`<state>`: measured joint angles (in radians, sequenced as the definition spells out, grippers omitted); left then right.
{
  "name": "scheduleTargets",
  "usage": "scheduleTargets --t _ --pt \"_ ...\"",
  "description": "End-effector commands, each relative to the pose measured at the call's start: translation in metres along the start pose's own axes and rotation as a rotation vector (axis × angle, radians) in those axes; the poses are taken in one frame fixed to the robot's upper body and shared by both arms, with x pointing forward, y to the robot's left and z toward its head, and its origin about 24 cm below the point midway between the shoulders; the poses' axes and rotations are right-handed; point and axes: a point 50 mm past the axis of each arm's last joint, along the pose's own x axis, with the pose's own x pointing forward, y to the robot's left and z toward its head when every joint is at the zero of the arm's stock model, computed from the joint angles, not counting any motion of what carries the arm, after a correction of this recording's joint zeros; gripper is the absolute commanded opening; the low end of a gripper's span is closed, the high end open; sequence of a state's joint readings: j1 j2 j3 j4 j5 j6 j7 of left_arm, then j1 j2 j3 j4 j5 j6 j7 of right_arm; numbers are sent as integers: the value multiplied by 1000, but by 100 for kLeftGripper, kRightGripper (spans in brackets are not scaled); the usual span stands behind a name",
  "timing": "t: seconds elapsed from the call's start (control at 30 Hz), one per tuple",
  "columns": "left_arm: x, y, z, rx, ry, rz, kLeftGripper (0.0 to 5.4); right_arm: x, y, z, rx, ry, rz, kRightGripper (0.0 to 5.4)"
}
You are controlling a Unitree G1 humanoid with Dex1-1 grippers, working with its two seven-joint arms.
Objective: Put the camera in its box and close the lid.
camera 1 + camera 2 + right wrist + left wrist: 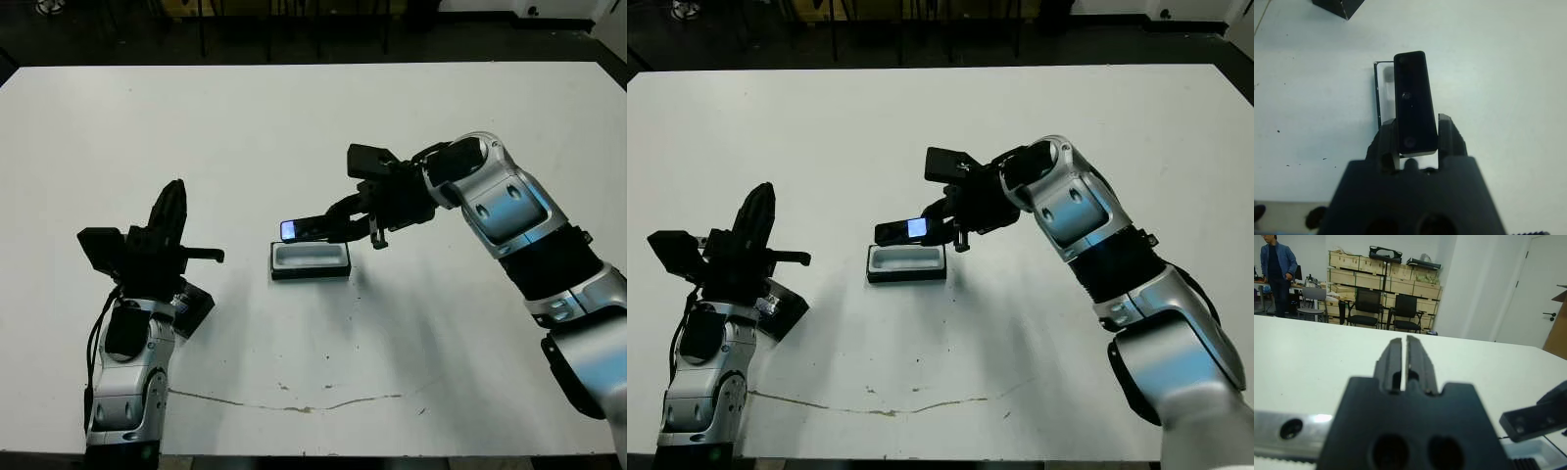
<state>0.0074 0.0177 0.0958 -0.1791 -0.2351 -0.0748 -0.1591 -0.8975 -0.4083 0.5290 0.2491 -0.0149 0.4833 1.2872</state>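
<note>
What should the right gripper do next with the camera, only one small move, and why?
Probably lower it a little. The right gripper holds the camera just above the open box, roughly parallel to it but tilted, so it may need levelling before release.

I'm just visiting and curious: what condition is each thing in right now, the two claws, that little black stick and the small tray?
right gripper: shut on the camera, held above the box.
camera: gripped at one end, in the air over the box, not yet inside.
box: open on the table, white lining showing, nothing in it.
left gripper: shut, holding nothing, raised off the table.
lid: lying by the left arm, partly hidden, not on the box.
</note>
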Motion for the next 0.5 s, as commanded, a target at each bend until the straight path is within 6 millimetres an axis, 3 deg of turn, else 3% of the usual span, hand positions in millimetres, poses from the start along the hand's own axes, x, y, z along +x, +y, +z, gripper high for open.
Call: scheduleTargets --t 0.03,0.5 --pt "-4 2 -4 19 35 11 0 5 3 -6 19 18 23 60" --pt "-4 1 -5 21 38 6 0 11 7 -10 17 17 70 60"
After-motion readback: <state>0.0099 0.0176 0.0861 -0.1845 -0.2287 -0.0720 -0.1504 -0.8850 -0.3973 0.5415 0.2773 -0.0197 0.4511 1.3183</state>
